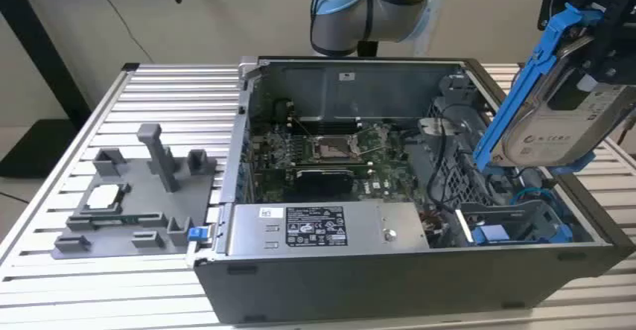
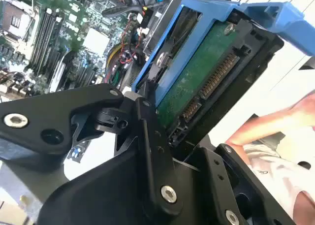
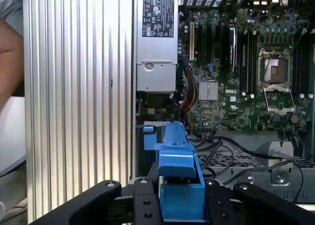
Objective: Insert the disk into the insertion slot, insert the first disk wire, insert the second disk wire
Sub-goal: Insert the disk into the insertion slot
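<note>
Gripper jaws clamped on the disk (held steeply tilted), which sits raised above the open case, over the insertion slot at the exterior view's right, not yet seated.

- White label on the disk: dark print and a round mark, too small to read.
- Black-and-white sticker on the power supply: fine print, illegible.
- Small tag on the case wall: unreadable.
- Motherboard: tiny white lettering, unreadable.
</note>
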`<action>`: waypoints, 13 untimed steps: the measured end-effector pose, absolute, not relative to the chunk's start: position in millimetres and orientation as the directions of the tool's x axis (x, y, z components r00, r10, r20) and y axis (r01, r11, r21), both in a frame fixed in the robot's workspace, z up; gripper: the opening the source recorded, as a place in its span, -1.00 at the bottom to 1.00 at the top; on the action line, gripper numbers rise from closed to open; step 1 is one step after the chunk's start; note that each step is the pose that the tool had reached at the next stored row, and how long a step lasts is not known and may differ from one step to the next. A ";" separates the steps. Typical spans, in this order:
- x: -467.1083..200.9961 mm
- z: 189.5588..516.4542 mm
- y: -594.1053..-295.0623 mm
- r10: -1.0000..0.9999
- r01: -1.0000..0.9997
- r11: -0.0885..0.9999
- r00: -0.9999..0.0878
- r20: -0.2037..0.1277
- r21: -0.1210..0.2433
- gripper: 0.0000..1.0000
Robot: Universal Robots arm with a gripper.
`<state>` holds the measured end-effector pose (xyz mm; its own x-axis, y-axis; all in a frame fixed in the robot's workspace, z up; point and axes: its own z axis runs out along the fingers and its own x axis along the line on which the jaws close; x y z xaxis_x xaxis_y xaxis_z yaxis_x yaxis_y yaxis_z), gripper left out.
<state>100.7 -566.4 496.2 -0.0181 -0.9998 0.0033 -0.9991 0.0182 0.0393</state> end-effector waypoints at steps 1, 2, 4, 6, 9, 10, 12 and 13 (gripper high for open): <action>100.7 496.2 -566.4 -1.000 -0.999 0.018 -0.018 0.003 0.039 -1.00; 100.7 496.2 -566.3 -1.000 -0.999 0.018 -0.018 0.003 0.039 -1.00; 100.7 496.2 -566.4 -1.000 -0.999 0.018 -0.018 0.003 0.039 -1.00; 100.7 495.8 -566.4 -1.000 -0.999 0.018 -0.018 0.003 0.039 -1.00; 100.7 494.6 -566.4 -1.000 -0.999 0.018 -0.018 0.003 0.039 -1.00; 100.7 494.1 -566.4 -1.000 -0.999 0.018 -0.018 0.003 0.039 -1.00; 100.7 492.9 -566.4 -1.000 -0.999 0.018 -0.018 0.003 0.039 -1.00; 100.7 492.5 -566.4 -1.000 -0.999 0.018 -0.018 0.003 0.039 -1.00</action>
<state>100.7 -566.4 492.5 -0.0181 -0.9998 0.0034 -0.9991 0.0182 0.0393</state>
